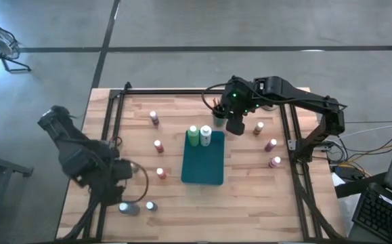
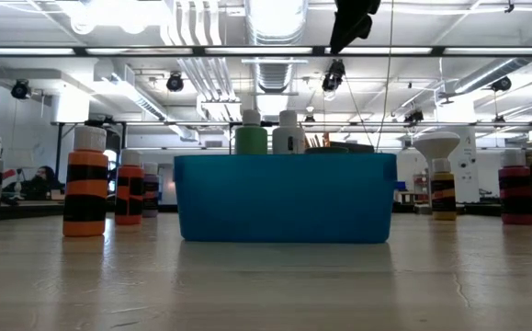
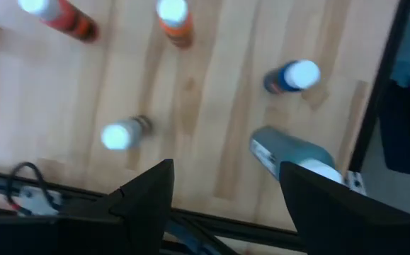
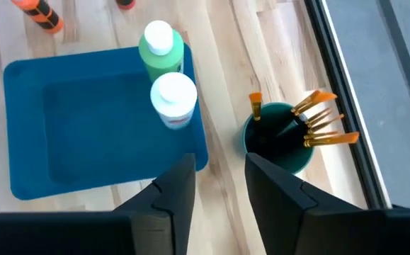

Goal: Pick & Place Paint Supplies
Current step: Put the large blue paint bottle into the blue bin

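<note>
The right gripper (image 4: 219, 184) hovers empty, jaws slightly parted, between the teal tray (image 4: 84, 127) and the cup of brushes (image 4: 318, 120). Brushes are light, thin and stiff: pinch one handle. The left gripper (image 3: 226, 202) waits open above scattered bottles

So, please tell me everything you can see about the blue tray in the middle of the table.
The teal tray is a flat rectangular bin with rounded corners and a low raised wall, apparently plastic. It lies flat on the wooden table, near the middle. Its floor is mostly bare. A light-green bottle and a white bottle, both white-capped, stand upright side by side in it at its far end. A green cup of brushes stands just outside that end. No gripper touches the tray.
</note>
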Robot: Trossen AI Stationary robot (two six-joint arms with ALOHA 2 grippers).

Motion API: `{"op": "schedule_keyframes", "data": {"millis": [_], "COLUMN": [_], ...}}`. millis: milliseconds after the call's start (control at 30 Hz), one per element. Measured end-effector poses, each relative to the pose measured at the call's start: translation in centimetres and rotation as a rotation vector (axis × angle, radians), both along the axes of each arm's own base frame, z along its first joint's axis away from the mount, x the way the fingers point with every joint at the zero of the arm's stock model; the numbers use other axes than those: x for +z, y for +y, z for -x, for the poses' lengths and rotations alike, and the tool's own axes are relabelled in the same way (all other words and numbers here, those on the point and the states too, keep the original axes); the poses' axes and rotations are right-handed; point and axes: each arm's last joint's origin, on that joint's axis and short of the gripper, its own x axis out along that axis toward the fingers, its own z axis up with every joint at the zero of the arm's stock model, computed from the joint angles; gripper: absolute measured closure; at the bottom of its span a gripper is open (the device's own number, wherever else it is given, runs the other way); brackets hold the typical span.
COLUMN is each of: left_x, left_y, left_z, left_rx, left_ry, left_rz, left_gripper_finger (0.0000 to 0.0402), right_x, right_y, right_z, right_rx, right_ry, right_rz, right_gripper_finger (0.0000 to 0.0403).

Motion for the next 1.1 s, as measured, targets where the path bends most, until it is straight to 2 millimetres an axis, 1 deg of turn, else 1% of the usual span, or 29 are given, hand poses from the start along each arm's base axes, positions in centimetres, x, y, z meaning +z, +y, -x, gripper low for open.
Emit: {"op": "schedule_keyframes", "data": {"millis": [200,333,500,667,867,1100], "left_x": [-0.7,-1.1,-1.8,-3.2,-4.7,-5.0], "left_y": [-2.7,-4.1,-5.8,-7.3,-8.5,-8.6], "left_z": [0.9,1.0,0.6,-0.3,-0.9,-1.1], "left_rx": [0.035,0.036,0.032,0.023,0.018,0.018], "left_ry": [0.038,0.052,0.045,0.07,0.135,0.137], "left_rz": [0.052,0.096,0.132,0.103,0.067,0.039], "left_gripper_finger": [0.014,0.014,0.014,0.014,0.014,0.014], "right_x": [0.1,0.2,0.2,0.2,0.2,0.3], "right_y": [0.0,0.0,0.0,0.0,0.0,0.0], "right_z": [-0.1,0.0,-0.1,-0.1,-0.2,-0.3], "right_rx": [-0.03,-0.033,-0.032,-0.032,-0.029,-0.031], "right_ry": [-0.022,-0.025,-0.028,-0.031,-0.034,-0.049], "right_rz": [-0.013,-0.014,-0.014,-0.013,-0.011,-0.009], "right_gripper_finger": [0.029,0.0295,0.0303,0.0311,0.0304,0.0283]}}
